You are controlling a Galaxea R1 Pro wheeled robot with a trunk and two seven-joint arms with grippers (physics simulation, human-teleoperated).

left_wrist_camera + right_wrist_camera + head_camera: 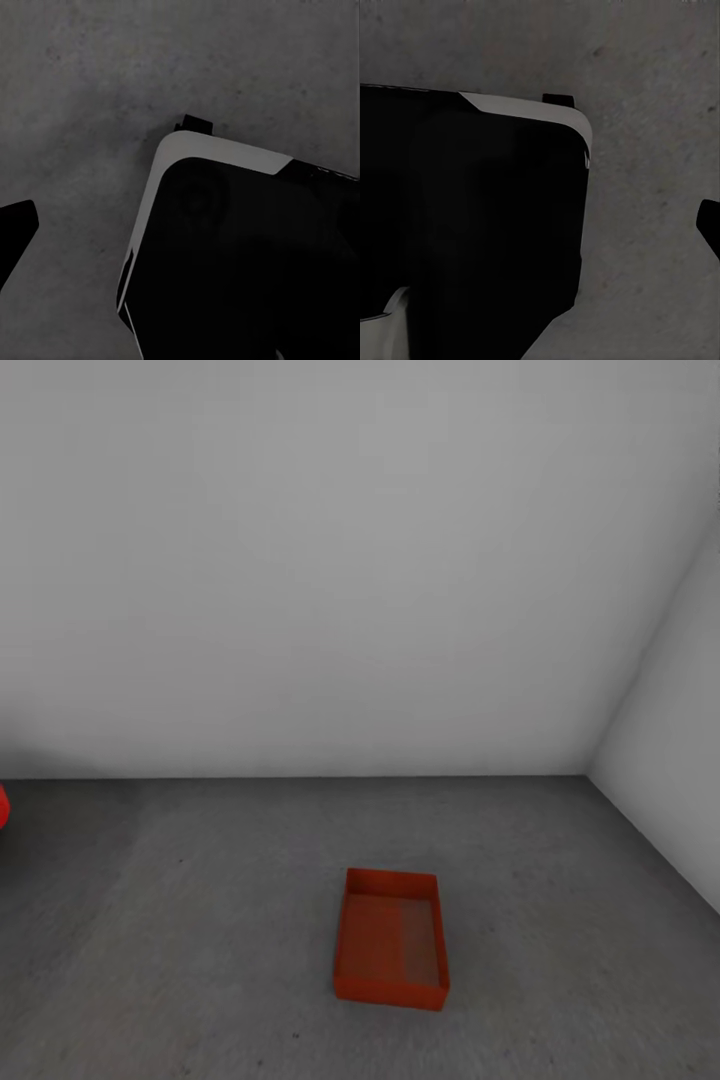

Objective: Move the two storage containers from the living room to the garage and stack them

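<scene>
Sitting at the far left edge of the head view, a sliver of the red car [3, 806] pokes in where the white wall [300, 560] meets the floor [180, 920]. Right of centre, one storage container [391, 939] rests on the dark grey concrete, open top up, its inside bare, well apart from both walls. Further right, a second white wall [680, 760] forms the garage corner. Both wrist views look down at the mottled concrete past the robot's dark, white-edged base [240, 255]. A dark tip of the left gripper [15, 232] and of the right gripper [711, 225] shows at each picture's edge; whether either is wide or narrow cannot be told.
</scene>
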